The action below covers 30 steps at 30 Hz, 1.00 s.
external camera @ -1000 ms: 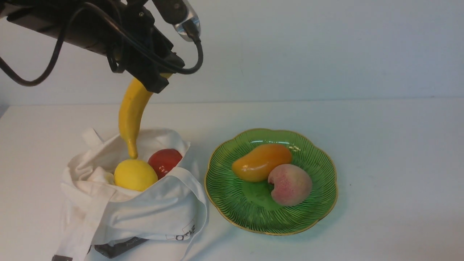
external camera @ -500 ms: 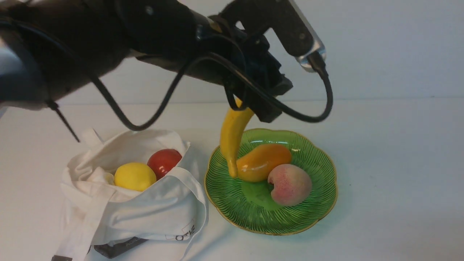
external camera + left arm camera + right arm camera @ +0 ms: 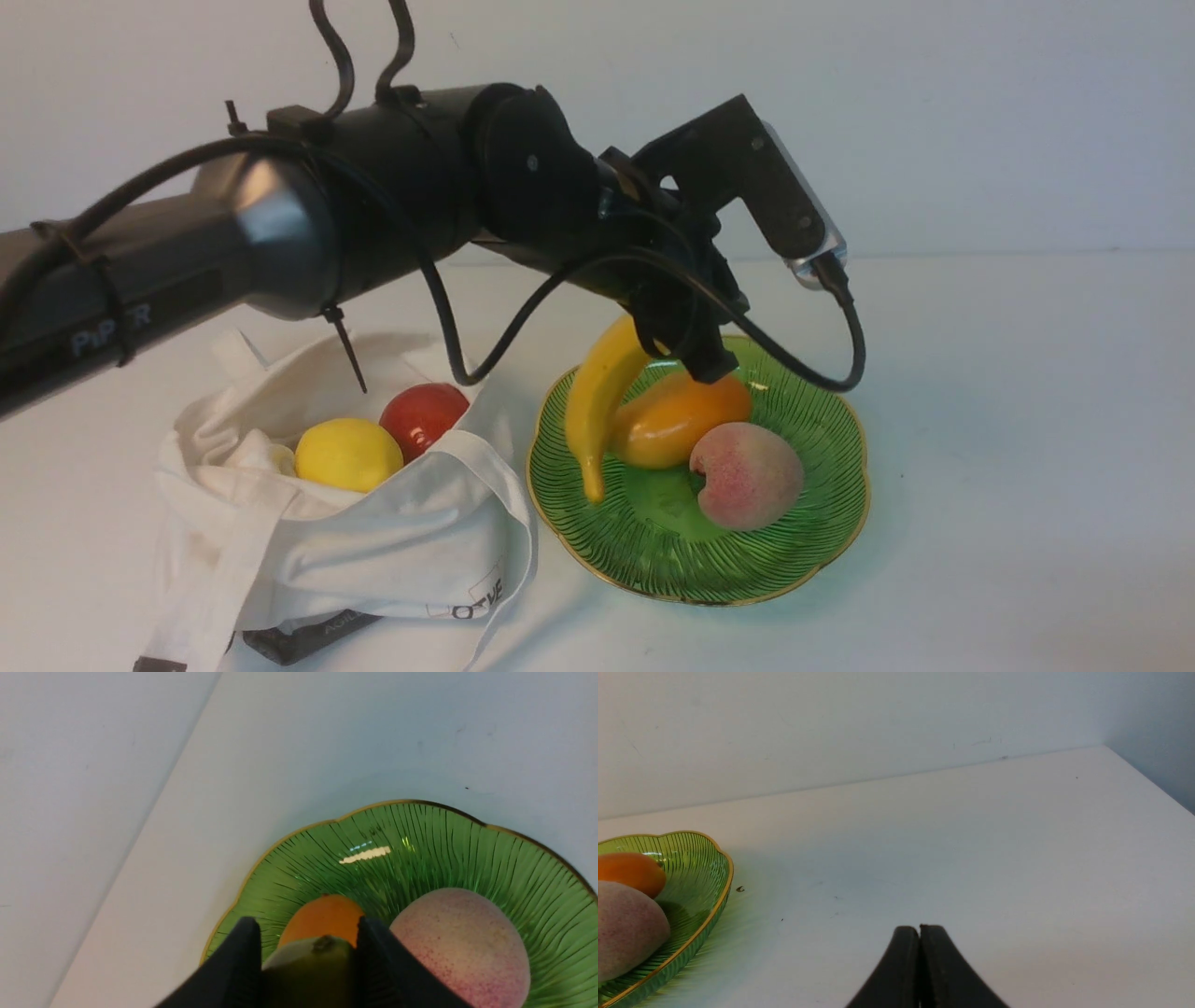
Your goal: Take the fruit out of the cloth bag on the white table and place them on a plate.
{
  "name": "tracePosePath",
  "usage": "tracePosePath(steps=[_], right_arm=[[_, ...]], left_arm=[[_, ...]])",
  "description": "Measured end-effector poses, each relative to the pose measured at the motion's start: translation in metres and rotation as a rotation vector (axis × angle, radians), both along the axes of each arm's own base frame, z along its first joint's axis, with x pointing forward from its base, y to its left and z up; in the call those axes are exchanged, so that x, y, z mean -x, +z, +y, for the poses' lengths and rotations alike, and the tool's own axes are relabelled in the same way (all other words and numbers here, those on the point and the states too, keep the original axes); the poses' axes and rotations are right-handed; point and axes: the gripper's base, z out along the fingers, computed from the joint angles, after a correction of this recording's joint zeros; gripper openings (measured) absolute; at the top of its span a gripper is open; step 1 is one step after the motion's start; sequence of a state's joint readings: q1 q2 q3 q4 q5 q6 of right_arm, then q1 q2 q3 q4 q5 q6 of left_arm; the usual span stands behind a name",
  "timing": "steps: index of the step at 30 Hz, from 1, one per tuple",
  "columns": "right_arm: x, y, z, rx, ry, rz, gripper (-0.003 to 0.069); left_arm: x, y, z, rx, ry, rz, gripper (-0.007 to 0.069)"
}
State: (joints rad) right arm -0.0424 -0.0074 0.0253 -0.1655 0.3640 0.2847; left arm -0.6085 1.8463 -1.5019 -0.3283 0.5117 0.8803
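My left gripper is shut on the blunt end of the yellow banana, which hangs with its tip low over the left side of the green plate. From the left wrist the banana's blunt end shows between the two black fingers. An orange fruit and a pink peach lie on the plate. The cloth bag lies open at the left on the white table, holding a lemon and a red fruit. My right gripper is shut and empty over bare table, right of the plate.
A dark flat object pokes out under the bag's front. The wall stands close behind the table. In the right wrist view the table's right edge runs along a grey side wall.
My left arm has carried the banana from above the bag rightward and down to the plate. The banana's tip now sits low beside the orange fruit.
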Motion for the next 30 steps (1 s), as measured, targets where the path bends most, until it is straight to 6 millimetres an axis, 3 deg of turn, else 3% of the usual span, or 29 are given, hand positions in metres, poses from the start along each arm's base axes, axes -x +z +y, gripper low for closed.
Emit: tracePosePath(steps=[5,12,15,19,23,28,30], right_arm=[[0.0,0.0,0.0,-0.001,0.0,0.0,-0.0015],[0.0,0.0,0.0,0.0,0.0,0.0,-0.0015],[0.0,0.0,0.0,0.0,0.0,0.0,-0.0015],[0.0,0.0,0.0,0.0,0.0,0.0,-0.0015],[0.0,0.0,0.0,-0.001,0.0,0.0,-0.0015],[0.0,0.0,0.0,-0.001,0.0,0.0,-0.0015],[0.0,0.0,0.0,-0.001,0.0,0.0,-0.0015]], left_arm=[[-0.007,-0.022,-0.003,-0.048,-0.004,0.02,0.0233],[-0.015,-0.029,-0.006,-0.01,0.044,-0.001,0.0244],[-0.017,-0.032,-0.007,-0.003,0.056,0.002,0.0301],[-0.019,-0.039,-0.008,0.007,0.079,0.026,0.0463],[-0.019,-0.038,-0.008,0.015,0.09,0.032,0.0556],[-0.017,-0.024,-0.004,0.05,0.114,0.026,0.057],[-0.012,-0.01,-0.001,0.076,0.122,0.017,0.0567]])
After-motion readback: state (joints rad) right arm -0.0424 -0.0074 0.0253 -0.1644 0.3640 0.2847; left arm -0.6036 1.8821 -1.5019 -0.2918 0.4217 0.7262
